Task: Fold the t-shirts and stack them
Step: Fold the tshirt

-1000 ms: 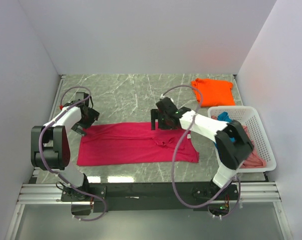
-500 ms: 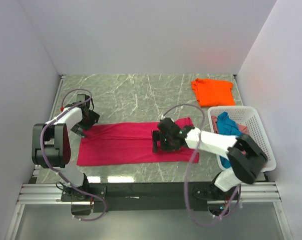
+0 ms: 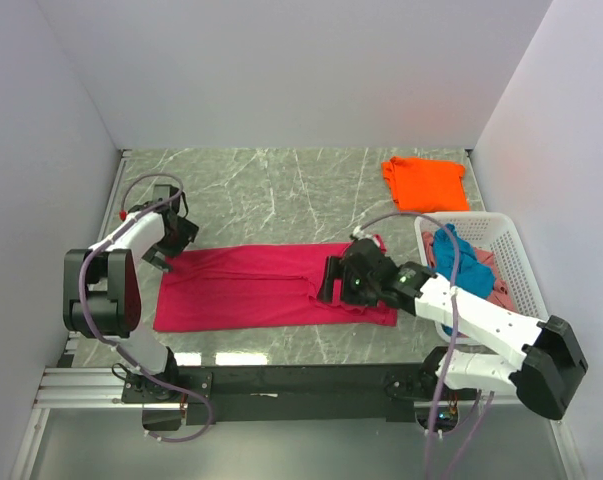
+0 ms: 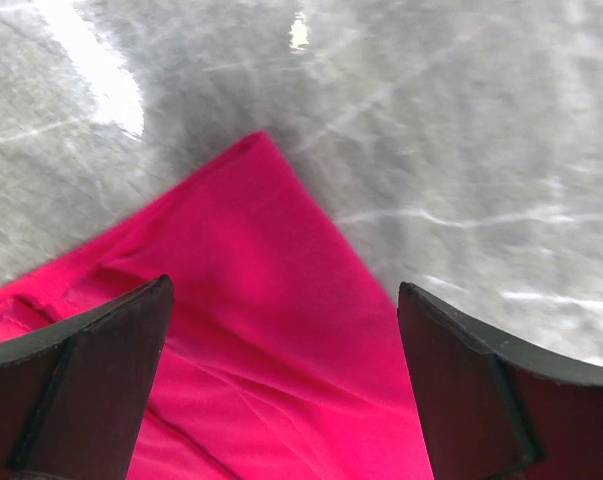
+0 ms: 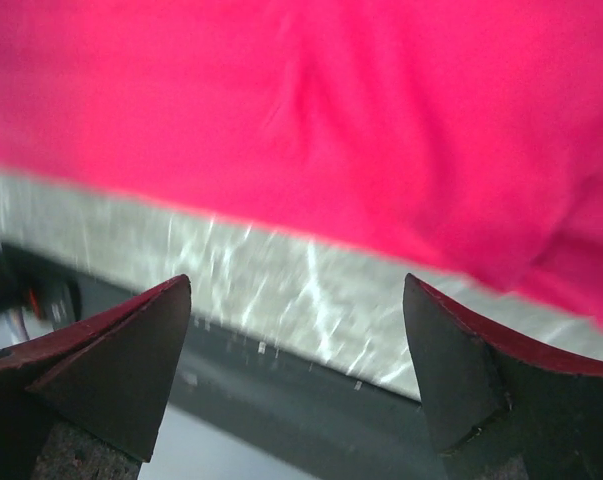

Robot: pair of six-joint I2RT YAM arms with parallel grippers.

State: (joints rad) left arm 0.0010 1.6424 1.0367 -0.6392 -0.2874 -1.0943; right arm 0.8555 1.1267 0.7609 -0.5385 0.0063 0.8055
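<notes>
1. Large crimson-magenta cloth t-shirt (image 3: pixel 251 288): one. It lies flat on the grey marbled surface (image 3: pixel 261 190) as a long band running left to right. It looks already narrowed lengthwise, probably so it can be folded end over end next.
2. Left arm (image 3: pixel 131 237): one. Its jaws stand wide and hold nothing. In the left wrist view they hang over the far-left corner of the crimson t-shirt (image 4: pixel 271 330), apparently lined up to pinch that corner.
3. Right arm (image 3: pixel 481 322): one. Its jaws are also spread wide and empty. They are raised over the right part of the crimson t-shirt (image 5: pixel 381 120), close to its near hem, where the right wrist view shows the edge of the surface. The two arms look to be taking matching ends for a shared fold, though neither has gripped yet.
4. Bright orange cloth t-shirt (image 3: pixel 426 183): one. It is folded into a compact square at the far right of the surface, well apart from the crimson one. It probably marks the base of the stack.
5. White plastic lattice basket (image 3: pixel 529 300): one. It stands at the right edge and holds the unfolded stock.
6. Teal-blue t-shirt (image 3: pixel 456 255): one, crumpled in the basket.
7. Dusty pink t-shirt (image 3: pixel 493 292): one, crumpled beside the teal one and partly hidden by the right arm.
8. Count: four t-shirts in view. One is folded, one is laid flat and two are waiting.
</notes>
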